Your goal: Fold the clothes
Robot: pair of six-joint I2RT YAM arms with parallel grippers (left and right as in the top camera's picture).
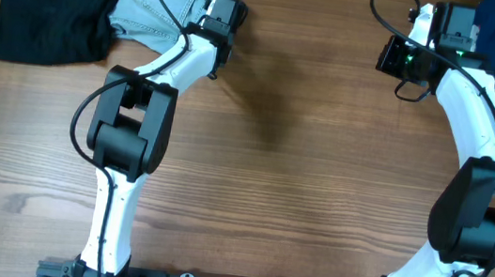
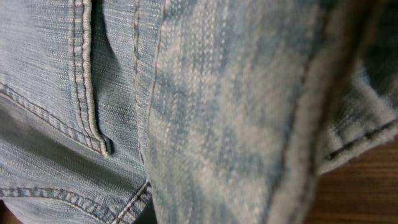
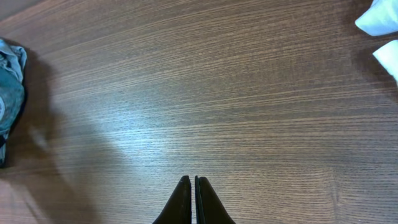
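Above the brown wooden table [image 3: 261,93], the right gripper [image 3: 193,186] was pressed together, empty. The left gripper [image 1: 213,16] was seen close against light-blue denim clothing [image 2: 205,112]; its opening could not be told.

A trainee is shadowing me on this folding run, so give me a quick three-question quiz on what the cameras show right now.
1. True or false: the right tool is shut, above bare table.
2. What fills the left wrist view? A) jeans B) a towel C) a sock
3. Fill in: in the overhead view, the garment beside the jeans, toward the picture's left edge, is coloured ____.

Key: 1 true; 2 A; 3 black.
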